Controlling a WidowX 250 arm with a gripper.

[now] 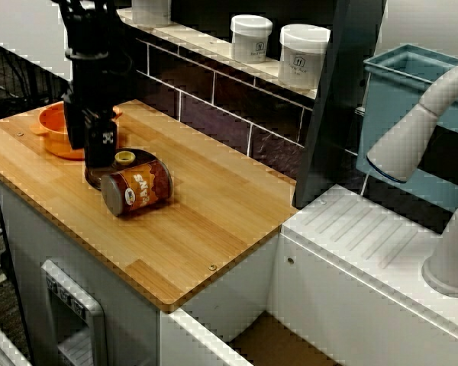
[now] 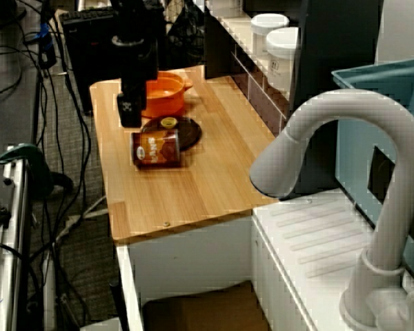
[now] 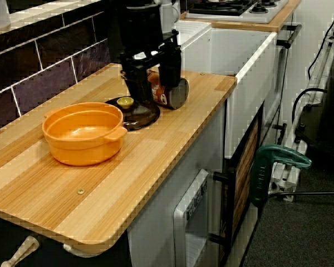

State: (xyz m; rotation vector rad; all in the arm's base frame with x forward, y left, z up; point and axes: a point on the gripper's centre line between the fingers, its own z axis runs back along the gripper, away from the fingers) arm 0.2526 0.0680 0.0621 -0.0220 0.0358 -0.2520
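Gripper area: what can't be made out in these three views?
Gripper fingertips: view from the counter end, dark against the dark lid; contact cannot be told.
Can: same view, a finger covers part of the label.
Orange bowl: view from the sink side, arm hides much of it.
Jar labels: same view, too small to read.

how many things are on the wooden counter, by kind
orange bowl: 1
can lying on its side: 1
dark round lid with yellow knob: 1
total: 3
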